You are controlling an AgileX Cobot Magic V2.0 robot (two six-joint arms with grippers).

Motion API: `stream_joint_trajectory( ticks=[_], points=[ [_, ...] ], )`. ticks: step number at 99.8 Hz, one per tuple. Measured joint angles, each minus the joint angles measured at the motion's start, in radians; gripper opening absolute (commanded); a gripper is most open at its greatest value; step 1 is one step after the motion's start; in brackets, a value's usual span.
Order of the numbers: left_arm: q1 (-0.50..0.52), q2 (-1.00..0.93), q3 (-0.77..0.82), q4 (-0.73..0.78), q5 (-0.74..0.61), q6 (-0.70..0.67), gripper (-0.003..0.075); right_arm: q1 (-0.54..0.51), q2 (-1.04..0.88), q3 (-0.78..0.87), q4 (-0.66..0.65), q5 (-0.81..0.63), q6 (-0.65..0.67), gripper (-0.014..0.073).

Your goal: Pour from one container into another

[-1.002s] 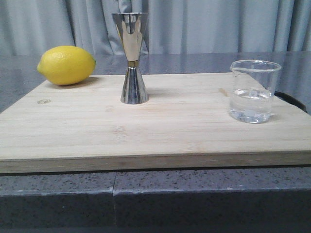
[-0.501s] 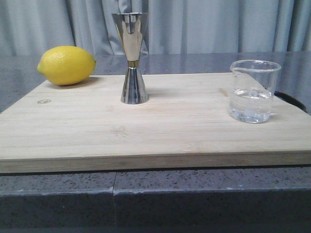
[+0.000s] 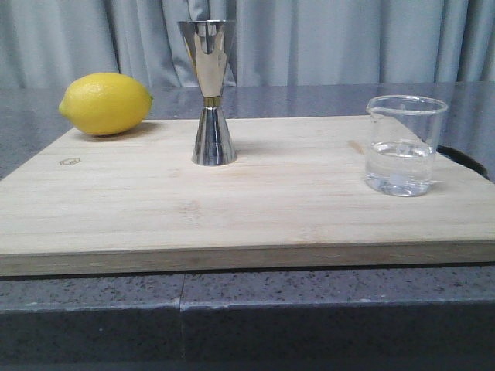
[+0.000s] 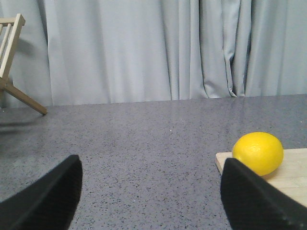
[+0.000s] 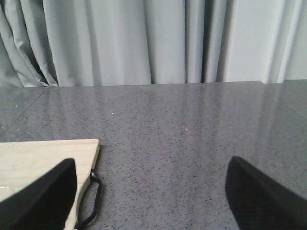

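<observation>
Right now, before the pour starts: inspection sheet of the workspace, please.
Surface: wooden board on grey speckled counter.
Job's things: glass beaker upright, part full of clear liquid, board's right side; steel jigger upright, mid-board.
Clutter: lemon at the board's far left corner.
Grippers: left pincer open, empty; right pincer open, empty.
Cables: nothing seen.
Surroundings: grey curtain; wooden rack.
</observation>
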Motion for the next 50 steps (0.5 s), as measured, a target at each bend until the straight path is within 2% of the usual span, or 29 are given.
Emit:
stream_joint_trajectory(
  ticks=[23,38,50],
  points=[
    [0.000,0.031,-0.008,-0.012,0.035,0.000,0.0555,0.000,0.008,-0.020,0.018,0.024,0.000,0.0554],
    [0.000,0.119,-0.075,-0.041,0.143,0.013,0.0555,0.000,0.069,-0.094,0.023,0.145,0.000,0.0554],
    [0.000,0.233,-0.150,-0.127,0.242,0.110,0.0555,0.000,0.150,-0.157,0.025,0.236,0.000,0.0554]
  ],
)
